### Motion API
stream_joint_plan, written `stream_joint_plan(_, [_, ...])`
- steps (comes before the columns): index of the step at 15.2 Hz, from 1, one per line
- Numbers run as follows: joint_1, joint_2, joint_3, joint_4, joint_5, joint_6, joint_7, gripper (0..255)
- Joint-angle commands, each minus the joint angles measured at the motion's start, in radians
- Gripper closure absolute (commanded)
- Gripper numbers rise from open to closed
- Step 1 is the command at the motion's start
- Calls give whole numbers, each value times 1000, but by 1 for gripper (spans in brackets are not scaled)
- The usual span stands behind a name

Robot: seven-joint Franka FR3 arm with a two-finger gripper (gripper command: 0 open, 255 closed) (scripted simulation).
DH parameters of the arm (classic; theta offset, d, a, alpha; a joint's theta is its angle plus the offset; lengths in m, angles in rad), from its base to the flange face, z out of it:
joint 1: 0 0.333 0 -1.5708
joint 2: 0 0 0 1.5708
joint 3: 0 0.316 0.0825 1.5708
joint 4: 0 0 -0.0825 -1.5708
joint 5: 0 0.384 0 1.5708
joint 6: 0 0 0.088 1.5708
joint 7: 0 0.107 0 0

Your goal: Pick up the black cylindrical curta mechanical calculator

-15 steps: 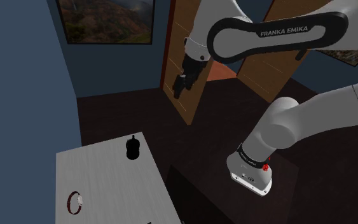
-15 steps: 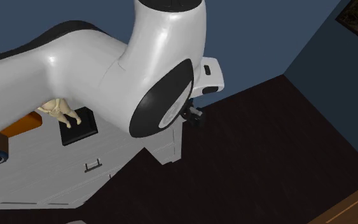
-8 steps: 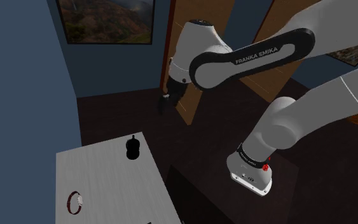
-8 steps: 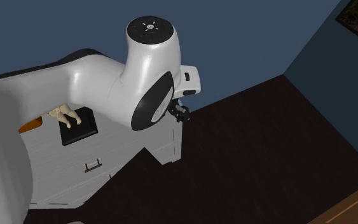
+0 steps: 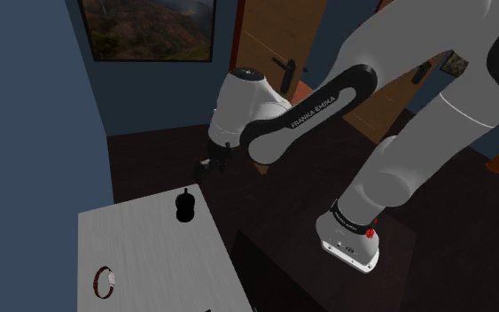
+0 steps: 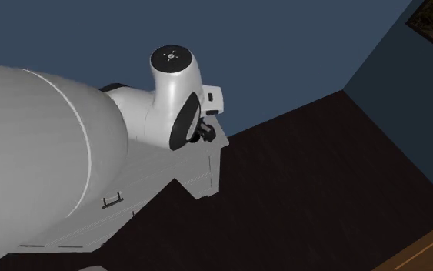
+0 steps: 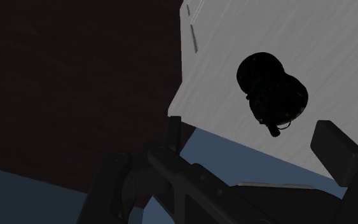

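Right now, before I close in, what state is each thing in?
calculator: upright on the cabinet, not held.
jaws: open, empty, clear of the calculator.
drawer: shut.
watch: lying on the cabinet.
door: open.

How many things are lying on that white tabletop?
2. A black cylindrical calculator stands near the far edge of the white tabletop. A dark red ring-shaped thing lies nearer the camera. The top runs past the shoulder view's bottom edge, so more may be hidden.
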Motion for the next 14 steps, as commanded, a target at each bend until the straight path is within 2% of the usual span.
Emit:
stream_joint_plan(1, [-27, 111, 40, 39, -111, 73, 112, 0])
stream_joint_plan(3, [-33, 213, 48, 77, -263, 126, 250, 0])
stream_joint_plan(4, [-18, 264, 32, 100, -347, 146, 324, 0])
stream_joint_plan(6, [45, 358, -31, 153, -494, 177, 458, 0])
stream_joint_plan(14, [160, 477, -172, 186, -662, 258, 594, 0])
